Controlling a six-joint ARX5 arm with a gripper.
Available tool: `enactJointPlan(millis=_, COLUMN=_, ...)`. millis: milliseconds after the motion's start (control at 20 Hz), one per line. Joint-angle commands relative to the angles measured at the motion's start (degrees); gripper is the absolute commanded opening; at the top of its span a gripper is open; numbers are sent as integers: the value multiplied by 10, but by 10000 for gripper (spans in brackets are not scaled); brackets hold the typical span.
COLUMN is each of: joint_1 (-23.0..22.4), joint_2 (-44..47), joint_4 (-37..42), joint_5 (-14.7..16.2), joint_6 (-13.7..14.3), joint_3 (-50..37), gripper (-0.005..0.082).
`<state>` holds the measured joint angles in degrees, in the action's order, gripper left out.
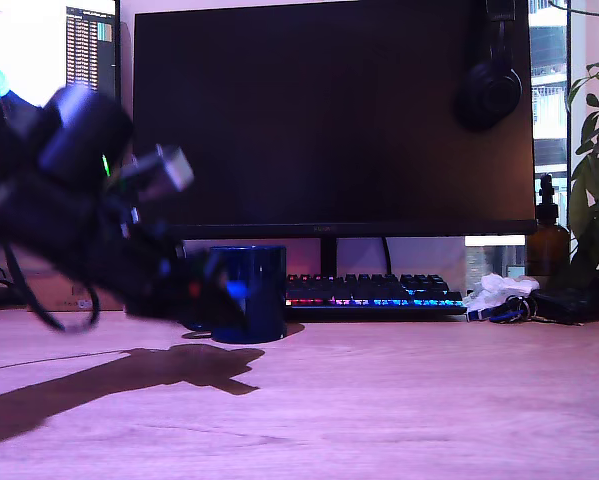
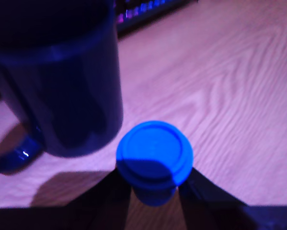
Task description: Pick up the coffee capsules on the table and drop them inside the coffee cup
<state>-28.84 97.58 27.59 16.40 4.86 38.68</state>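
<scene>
The jaws squeeze the blue capsule (image 2: 154, 153) tight, right beside the dark cup (image 2: 62, 91) and above the bench (image 2: 229, 86), likely so it can be dropped inside the cup

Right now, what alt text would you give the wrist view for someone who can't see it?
A gripper holds a bright blue coffee capsule by its body, its round top facing the camera, close beside a dark navy mug on a wooden table. The edge of a backlit keyboard shows behind the mug.
</scene>
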Motion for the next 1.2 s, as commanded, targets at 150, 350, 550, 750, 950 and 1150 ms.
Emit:
enactJointPlan(millis=150, joint_1=-2, joint_2=-78, joint_4=-43, joint_5=1, joint_6=1, joint_3=-4, gripper=143)
enactJointPlan(millis=350, joint_1=-2, joint_2=-123, joint_4=-56, joint_5=0, joint_6=1, joint_3=-1, gripper=143)
enactJointPlan(millis=550, joint_1=-2, joint_2=-128, joint_4=-115, joint_5=0, joint_6=-3, joint_3=46, gripper=143)
enactJointPlan(millis=750, joint_1=1, joint_2=-128, joint_4=-176, joint_5=-4, joint_6=-3, joint_3=118, gripper=143)
enactJointPlan(millis=950, joint_1=12, joint_2=-123, joint_4=-236, joint_5=-10, joint_6=-3, joint_3=185, gripper=144)
enactJointPlan(millis=1150, joint_1=26, joint_2=-116, joint_4=-258, joint_5=-19, joint_6=-3, joint_3=220, gripper=145)
